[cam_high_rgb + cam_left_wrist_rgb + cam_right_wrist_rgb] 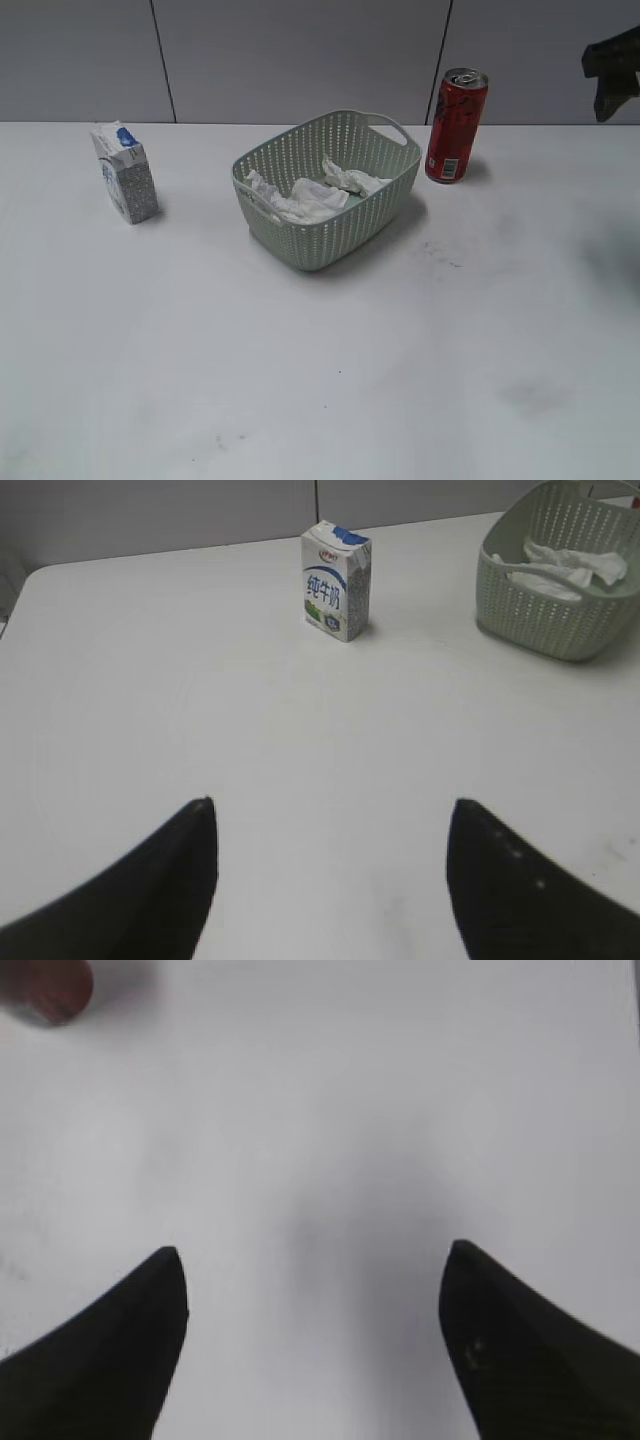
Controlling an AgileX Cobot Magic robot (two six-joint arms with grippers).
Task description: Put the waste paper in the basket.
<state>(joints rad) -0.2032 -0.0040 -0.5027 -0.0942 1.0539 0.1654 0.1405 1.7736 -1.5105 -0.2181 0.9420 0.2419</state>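
In the exterior view we are seeing the basket (330, 190) sitting near the middle of the white tabletop (320, 380), with the waste paper (305, 197) lying crumpled inside it. A red drink can (456, 125) is standing upright just beside the basket's far right corner, and a white-and-blue carton (125, 172) is standing well apart on the left. A dark shape at the upper right edge is probably part of the right arm, though too little is showing for us to be sure.

In the left wrist view we are looking past the left end effector (330, 805), its two dark fingers spread wide with nothing between them, hanging over bare tabletop. The carton is standing ahead, and the basket with the paper in it is sitting at the upper right.

In the right wrist view the right end effector (315, 1252) is likewise spread apart and holding nothing over the tabletop, with the can's blurred base showing at the upper left corner.
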